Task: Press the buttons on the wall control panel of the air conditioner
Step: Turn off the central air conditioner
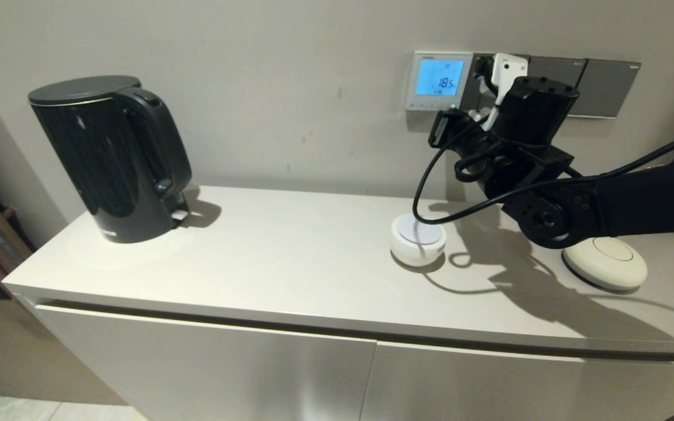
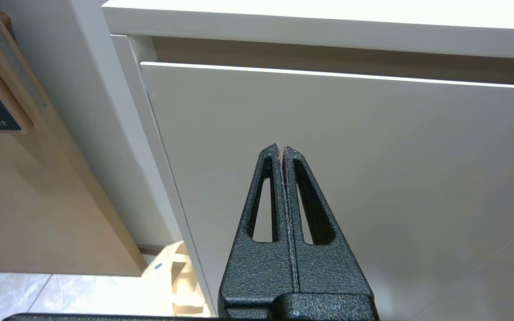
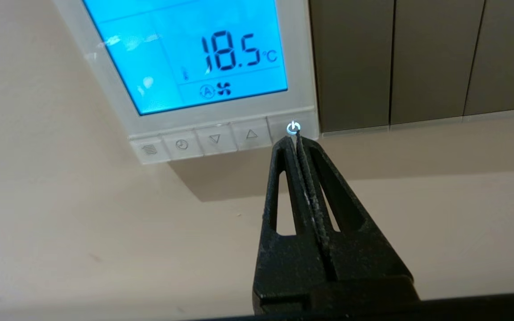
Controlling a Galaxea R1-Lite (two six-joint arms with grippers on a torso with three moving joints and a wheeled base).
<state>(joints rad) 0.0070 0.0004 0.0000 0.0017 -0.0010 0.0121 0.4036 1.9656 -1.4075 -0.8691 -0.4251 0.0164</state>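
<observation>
The white-framed control panel (image 1: 441, 80) hangs on the wall, and its screen (image 3: 185, 53) glows blue and reads 18.5 °C. The row of pale grey buttons (image 3: 214, 139) runs along its lower edge. The end button by the switch plates carries a lit power symbol (image 3: 293, 128). My right gripper (image 3: 293, 139) is shut and empty, with its tips right at that power button; I cannot tell whether they touch it. My right arm (image 1: 547, 175) reaches up to the panel from the right. My left gripper (image 2: 281, 149) is shut and empty, parked low before the cabinet door (image 2: 373, 178).
Dark grey switch plates (image 1: 583, 85) adjoin the panel on its right, with a white part of my right arm in front of them. On the cabinet top (image 1: 284, 251) stand a black kettle (image 1: 112, 158) at the left, a small white puck (image 1: 418, 238) and a white disc (image 1: 605, 262).
</observation>
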